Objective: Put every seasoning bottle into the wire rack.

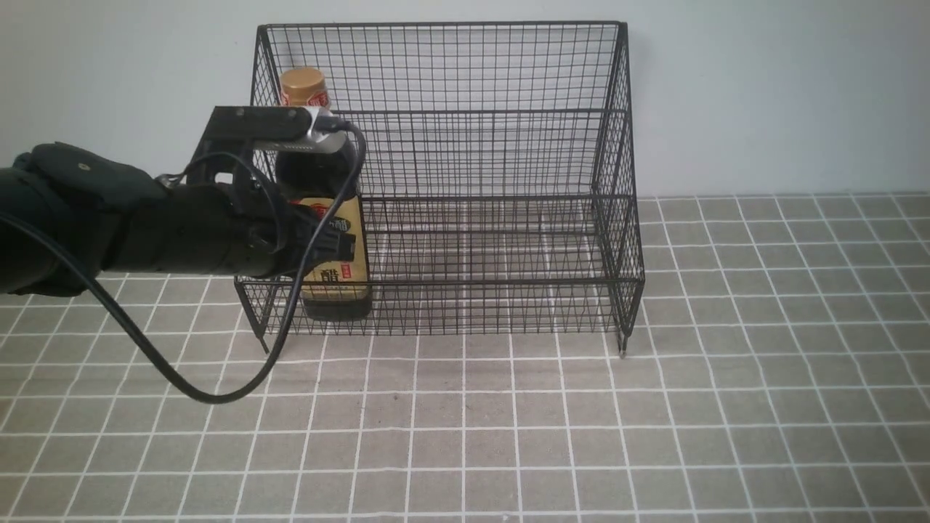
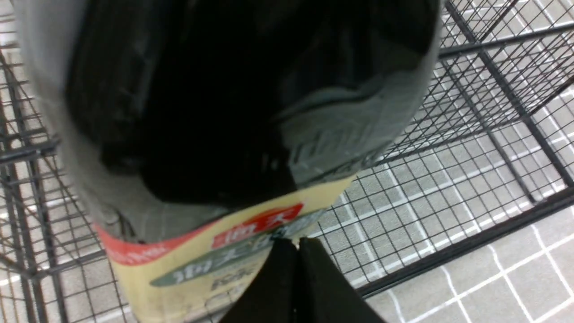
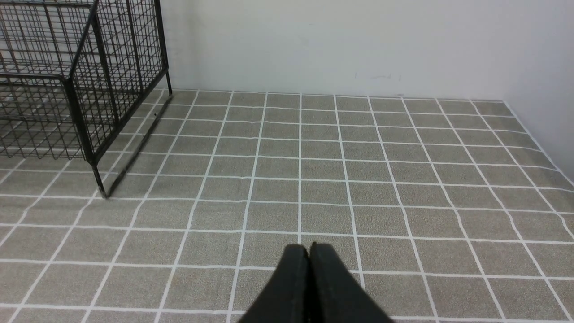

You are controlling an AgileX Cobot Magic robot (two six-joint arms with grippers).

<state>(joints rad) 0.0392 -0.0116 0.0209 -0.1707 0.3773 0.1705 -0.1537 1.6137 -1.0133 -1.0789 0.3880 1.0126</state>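
The seasoning bottle (image 1: 338, 289), with dark liquid, a gold cap and a yellow label, stands upright at the left end of the lower tier of the black wire rack (image 1: 494, 145). My left gripper (image 1: 347, 245) is shut with nothing between its jaws, and its tips sit right at the bottle's label. In the left wrist view the bottle (image 2: 224, 112) fills the frame just beyond the closed gripper (image 2: 296, 242), with the rack's mesh (image 2: 475, 112) around it. My right gripper (image 3: 308, 246) is shut and empty above the tiled surface, away from the rack (image 3: 80, 89). It is out of the front view.
A black cable (image 1: 182, 378) hangs in a loop from the left wrist down in front of the rack's left leg. A white wall stands behind the rack. The grey tiled surface (image 1: 581, 436) spreads in front of and to the right of the rack.
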